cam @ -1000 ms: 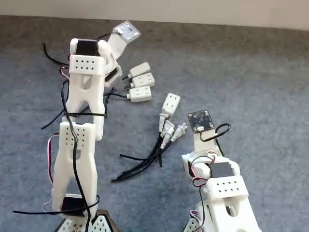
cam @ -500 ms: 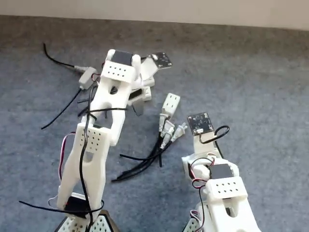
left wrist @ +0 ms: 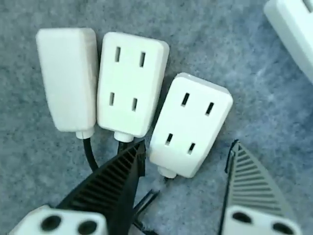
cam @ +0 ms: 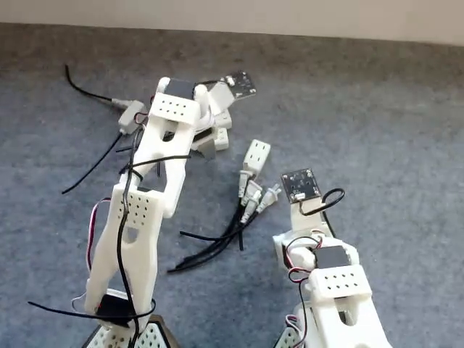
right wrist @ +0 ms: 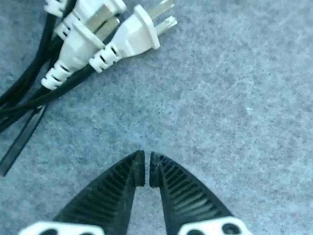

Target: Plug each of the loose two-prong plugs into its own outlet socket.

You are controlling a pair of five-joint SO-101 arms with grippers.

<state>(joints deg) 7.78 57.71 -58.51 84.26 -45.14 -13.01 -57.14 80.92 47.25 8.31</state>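
Three white outlet sockets lie side by side on the grey carpet: one on its side [left wrist: 66, 78], a middle one [left wrist: 131, 83] and a third one [left wrist: 190, 122] with slots facing up. My left gripper [left wrist: 187, 145] hangs open just above the third one, a finger on either side of its cord end. In the high view the left arm covers most of these sockets [cam: 220, 120]. A fourth socket [cam: 256, 154] lies apart toward the right arm. Loose white two-prong plugs [right wrist: 129, 34] [cam: 254, 194] on black cords lie ahead of my right gripper [right wrist: 146, 157], which is shut on nothing above bare carpet.
Black cords [cam: 210, 246] trail from the plugs toward the front between the two arms. A grey connector [cam: 132, 114] on a black cable lies beside the left arm. Open carpet stretches to the right and far side.
The left arm has swung to the right and now sits over the three sockets, which it mostly covers. The right arm and the plugs have not moved.
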